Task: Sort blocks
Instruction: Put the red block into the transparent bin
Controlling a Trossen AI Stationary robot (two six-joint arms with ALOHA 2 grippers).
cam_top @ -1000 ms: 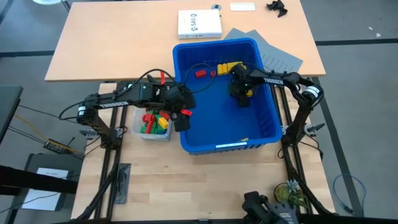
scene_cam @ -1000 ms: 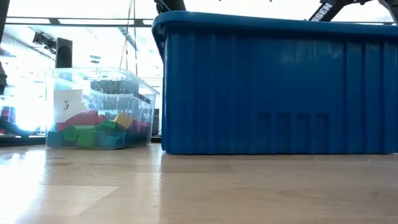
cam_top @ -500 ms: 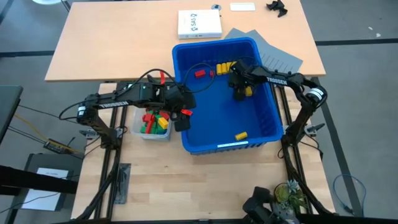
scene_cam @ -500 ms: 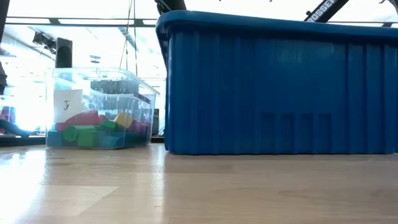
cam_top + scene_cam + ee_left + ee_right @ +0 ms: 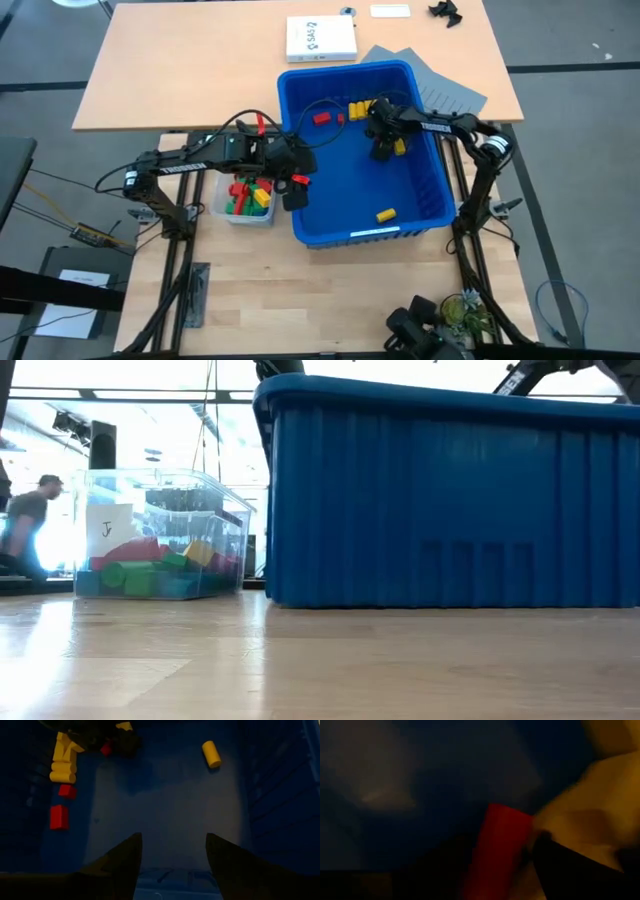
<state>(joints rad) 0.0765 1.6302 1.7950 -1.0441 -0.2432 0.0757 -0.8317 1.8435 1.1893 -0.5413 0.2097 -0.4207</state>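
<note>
The left hand [image 5: 291, 193] is hanging over the left wall of the blue bin [image 5: 424, 215] at mid-frame in the high view, its fingers [image 5: 120, 862] standing apart with nothing between them. The right hand [image 5: 383, 148] is reaching down among the blocks [image 5: 361, 106] in the bin's upper part; whether it is gripping one cannot be told. A lone yellow block [image 5: 384, 214] is lying near the bin's lower edge. More blocks are filling the clear tub [image 5: 228, 214] left of the bin.
</note>
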